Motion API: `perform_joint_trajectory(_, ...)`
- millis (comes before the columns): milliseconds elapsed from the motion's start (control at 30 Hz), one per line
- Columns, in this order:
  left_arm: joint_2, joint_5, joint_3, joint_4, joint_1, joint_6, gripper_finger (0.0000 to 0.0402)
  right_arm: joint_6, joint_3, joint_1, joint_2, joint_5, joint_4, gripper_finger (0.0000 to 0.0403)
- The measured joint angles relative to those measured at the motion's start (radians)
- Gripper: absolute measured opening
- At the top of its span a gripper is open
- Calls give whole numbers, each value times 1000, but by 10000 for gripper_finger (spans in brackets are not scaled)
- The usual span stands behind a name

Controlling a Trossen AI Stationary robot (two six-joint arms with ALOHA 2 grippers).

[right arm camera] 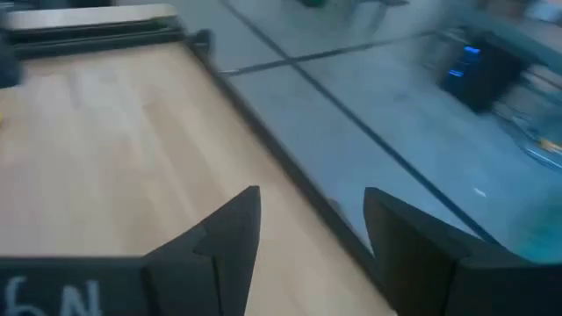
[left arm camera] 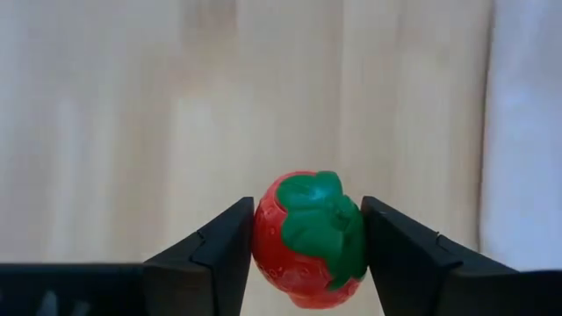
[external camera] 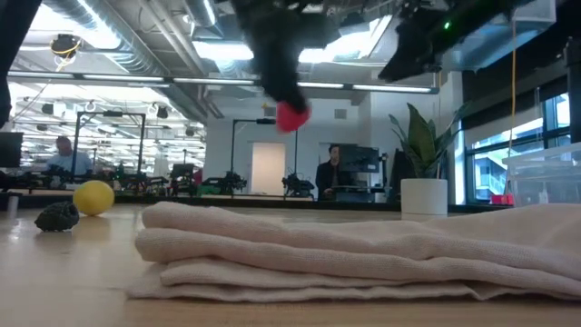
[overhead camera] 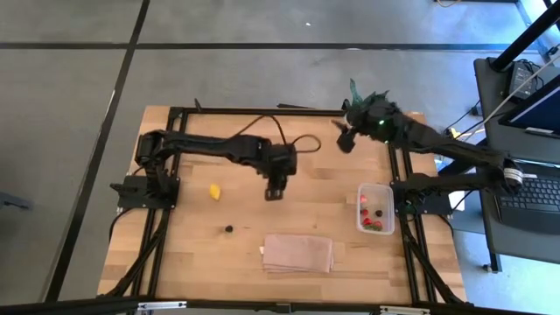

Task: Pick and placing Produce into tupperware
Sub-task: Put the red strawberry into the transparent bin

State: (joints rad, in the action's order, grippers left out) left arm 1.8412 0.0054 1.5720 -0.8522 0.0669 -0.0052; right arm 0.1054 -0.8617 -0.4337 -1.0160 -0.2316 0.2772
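the left gripper (left arm camera: 307, 254) is clamping a red strawberry (left arm camera: 309, 239) with a green cap between its two fingers, and it is hanging above the middle of the tabletop (overhead camera: 201, 245), clear of the wood. in the low view the berry is showing as a red lump in the air under the dark arm. the right gripper (overhead camera: 346, 140) is moving over the far right part of the tabletop, its fingers spread with nothing between them.

the clear tupperware (overhead camera: 375, 209) is sitting near the right edge, and it is already holding several pieces, red ones and at least one dark one. two pieces are still lying loose on the left half: a yellow fruit (overhead camera: 213, 190) and, nearer, a dark berry (overhead camera: 228, 229), well apart from the container. a folded tan cloth (overhead camera: 298, 252) is lying at the near middle.

so the job is looking mostly done: the strawberry needs carrying right to the container, then the yellow fruit and the dark berry are left.
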Motion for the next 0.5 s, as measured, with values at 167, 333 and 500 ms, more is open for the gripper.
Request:
perform_joint_trajectory(167, 0, -49, 52, 132, 33, 93, 186, -19, -130, -22, 94, -50, 170, 204)
perform_joint_trajectory(333, 4, -21, 52, 307, 72, 94, 186, -22, -209, -40, 177, -52, 239, 204)
perform_joint_trajectory(500, 43, 47, 52, 582, 65, 93, 181, -52, -223, -42, 236, -48, 287, 204)
